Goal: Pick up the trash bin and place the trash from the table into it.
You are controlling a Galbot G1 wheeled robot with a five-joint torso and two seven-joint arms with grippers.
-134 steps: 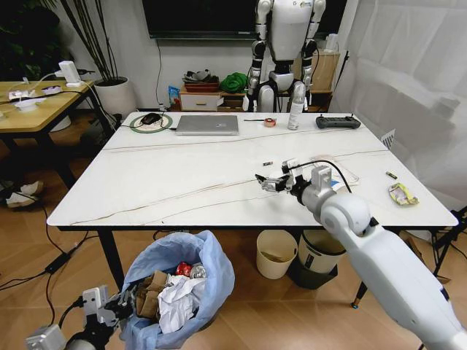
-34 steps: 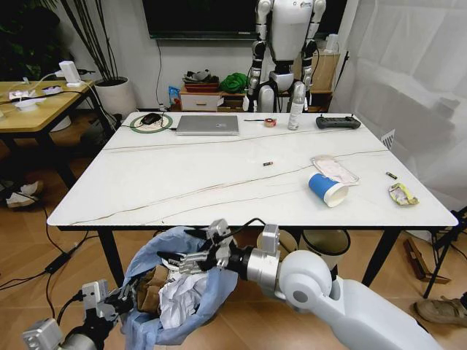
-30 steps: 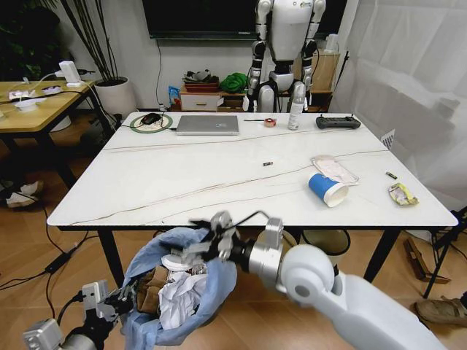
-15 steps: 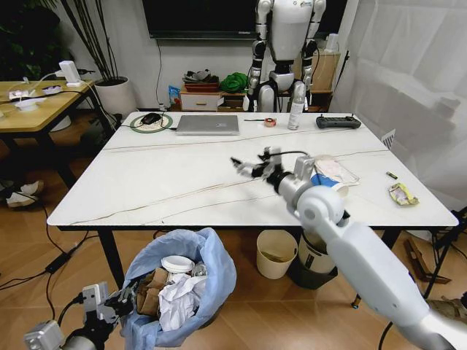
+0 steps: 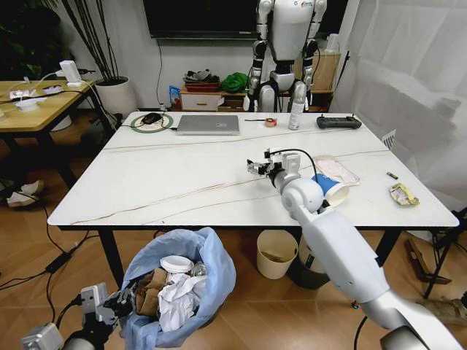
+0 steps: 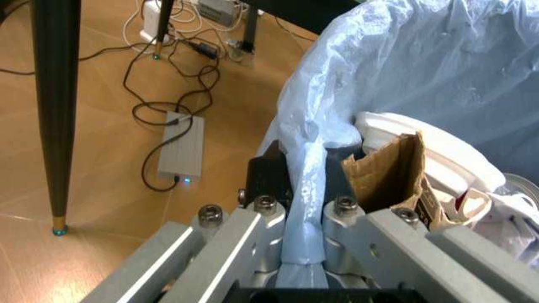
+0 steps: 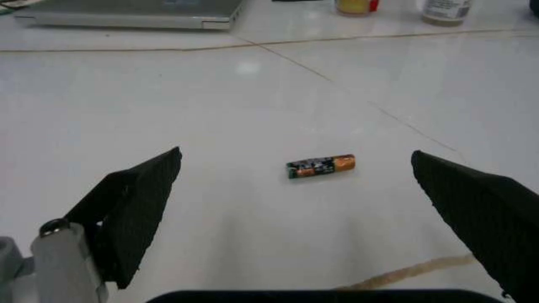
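While the left gripper [image 6: 303, 252] clamps the trash bin [image 5: 179, 288], the spread right gripper [image 7: 295, 208] faces a crosswise battery [image 7: 321, 166].

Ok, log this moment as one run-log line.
left gripper: shut on trash bin rim, below table | right gripper: open, over battery on table

We read this as a home-style living room used as a robot test space: wood floor [image 5: 29, 233], wall-mounted dark screen [image 5: 197, 18], potted plant [image 5: 109, 80], low media shelf [image 5: 211, 98], a standing white humanoid robot [image 5: 286, 44], and loose cables [image 6: 168, 82] underfoot.
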